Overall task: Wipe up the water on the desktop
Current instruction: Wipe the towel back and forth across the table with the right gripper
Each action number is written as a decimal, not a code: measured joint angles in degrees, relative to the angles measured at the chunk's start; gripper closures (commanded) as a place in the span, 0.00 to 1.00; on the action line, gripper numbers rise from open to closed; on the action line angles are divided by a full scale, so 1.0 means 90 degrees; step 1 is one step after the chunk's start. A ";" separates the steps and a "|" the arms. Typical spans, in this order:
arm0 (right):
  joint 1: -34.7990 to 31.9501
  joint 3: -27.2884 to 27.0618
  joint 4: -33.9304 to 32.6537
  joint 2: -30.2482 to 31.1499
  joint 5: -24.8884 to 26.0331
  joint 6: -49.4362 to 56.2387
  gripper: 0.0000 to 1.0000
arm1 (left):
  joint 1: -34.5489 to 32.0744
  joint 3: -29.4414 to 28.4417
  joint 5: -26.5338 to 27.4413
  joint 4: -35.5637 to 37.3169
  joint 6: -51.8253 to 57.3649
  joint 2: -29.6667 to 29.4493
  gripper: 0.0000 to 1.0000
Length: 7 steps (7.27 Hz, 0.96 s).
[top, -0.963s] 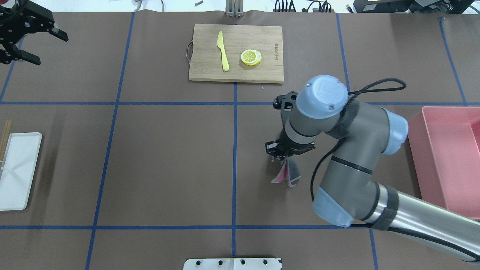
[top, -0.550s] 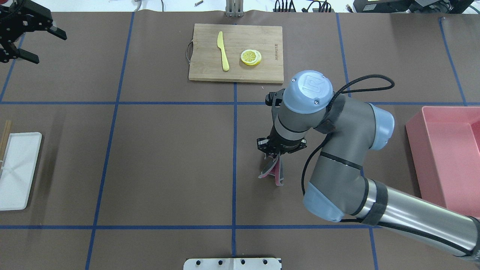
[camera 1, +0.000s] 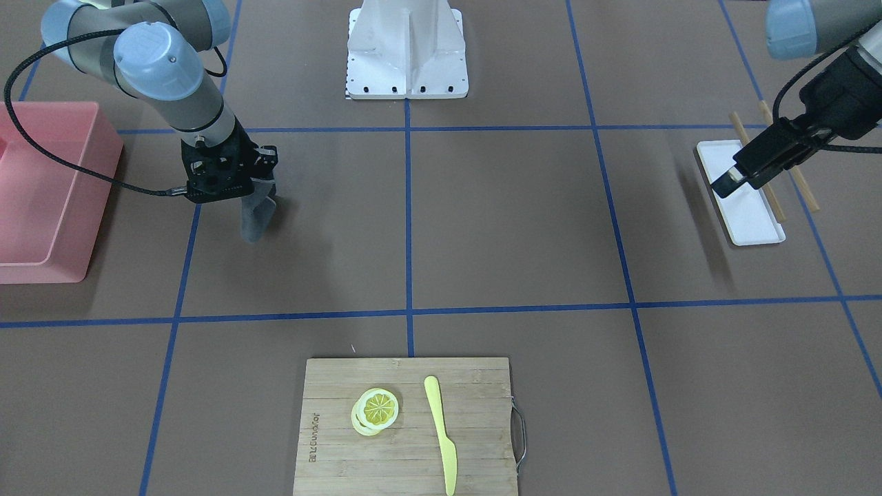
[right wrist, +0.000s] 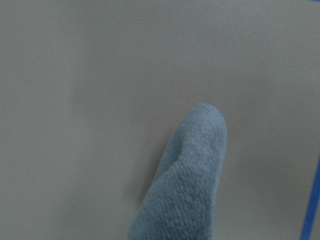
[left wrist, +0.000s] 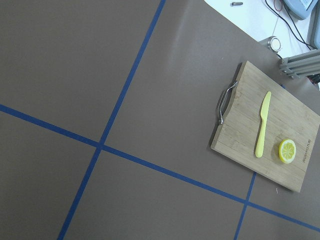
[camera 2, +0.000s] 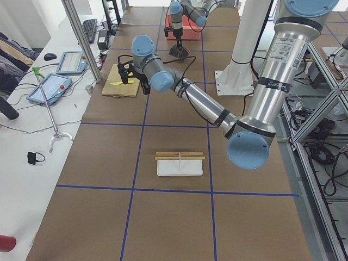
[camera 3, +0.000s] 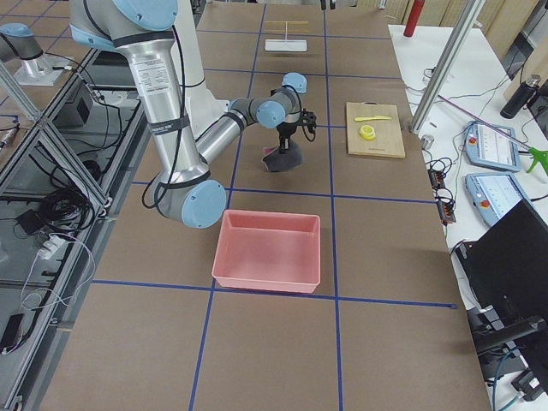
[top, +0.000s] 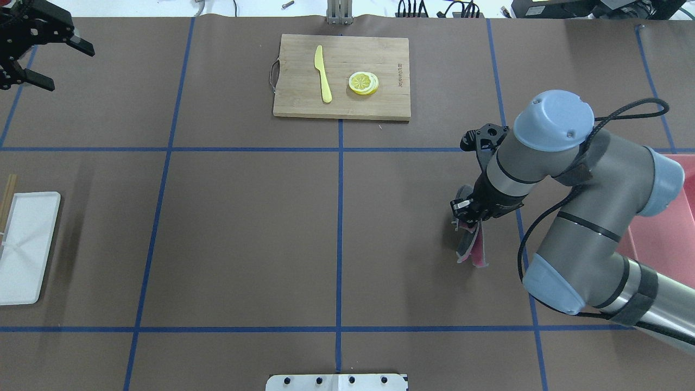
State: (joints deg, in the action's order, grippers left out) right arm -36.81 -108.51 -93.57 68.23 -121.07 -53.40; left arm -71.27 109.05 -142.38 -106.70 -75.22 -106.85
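At the far left of the overhead view the left gripper (top: 72, 69) hangs above the back corner of the surface (top: 244, 233), its two fingers spread apart with nothing between them. In front of it, near the left edge, a flat white tray (top: 32, 196) lies on the brown paper, with a pair of wooden sticks held up above it. Blue tape lines (top: 339, 217) mark the brown surface into big rectangles. At the back, centred on one of these lines, sits a bamboo cutting board (top: 380, 106); on it a yellow knife (top: 324, 76) lies to the left of a small stack of lemon slices (top: 364, 83), the two apart. Further right, in the middle row of rectangles, the right gripper (top: 466, 213) points straight down and is clamped on the top of a grey and pink cloth (top: 473, 248). The cloth hangs in folds, and its lower end is at the brown surface, though contact cannot be made out for certain. At the right edge stands a pink bin (top: 685, 163), partly hidden behind the right arm
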 measured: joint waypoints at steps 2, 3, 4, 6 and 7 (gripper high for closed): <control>0.0541 0.0700 0.0030 -0.1240 0.0263 -0.1166 1.00 | 0.0013 -0.0016 0.0000 0.0000 -0.0001 -0.0002 0.03; 0.0703 0.0948 0.0033 -0.1617 0.0411 -0.1521 1.00 | 0.0016 -0.0042 0.0000 -0.0002 0.0003 0.0002 0.03; 0.0697 0.0932 0.0035 -0.1582 0.0446 -0.1573 1.00 | 0.0017 -0.0095 0.0000 -0.0011 0.0024 0.0008 0.03; 0.0323 0.0367 0.0035 -0.0765 0.0213 -0.0912 1.00 | 0.0018 -0.0168 0.0000 -0.0029 0.0067 0.0014 0.03; 0.0048 0.0089 0.0027 -0.0302 -0.0002 -0.0421 1.00 | 0.0018 -0.0188 0.0000 -0.0035 0.0073 0.0014 0.03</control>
State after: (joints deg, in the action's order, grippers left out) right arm -36.38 -107.71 -93.33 65.52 -121.09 -57.18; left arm -71.10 107.35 -142.38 -107.01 -74.57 -106.72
